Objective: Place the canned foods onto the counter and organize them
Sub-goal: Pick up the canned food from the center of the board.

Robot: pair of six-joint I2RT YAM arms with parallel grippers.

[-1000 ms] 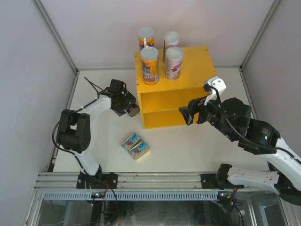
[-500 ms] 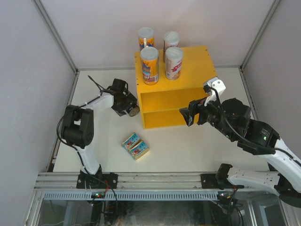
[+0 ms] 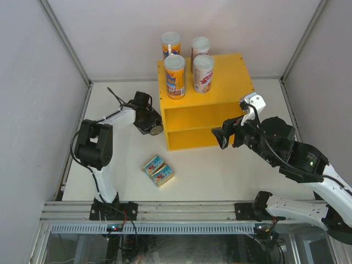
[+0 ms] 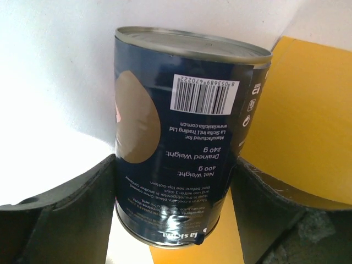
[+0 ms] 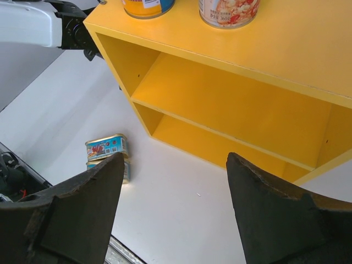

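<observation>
A dark-labelled steel can [image 4: 181, 154] lies between the fingers of my left gripper [image 4: 175, 165], which press on both of its sides. In the top view this can [image 3: 155, 129] is low over the table, against the left wall of the yellow counter [image 3: 225, 71]. Two orange-blue tubes [image 3: 175, 76] and two white-pink tubes [image 3: 203, 73] stand on the counter's top. Two flat blue tins [image 3: 158, 170] sit together on the table in front. My right gripper [image 3: 223, 137] hangs open and empty before the counter's lower right opening [image 5: 231, 148].
Both shelves of the counter hold nothing that shows. White walls with metal posts [image 3: 66, 44] close the cell at left, back and right. The arm bases and a metal rail [image 3: 176, 209] line the near edge. The flat tins [image 5: 107, 147] lie left of my right fingers.
My left jaws have closed in on the steel can, and the left arm's elbow has swung rightward. The right gripper has drifted slightly right and stays open.
</observation>
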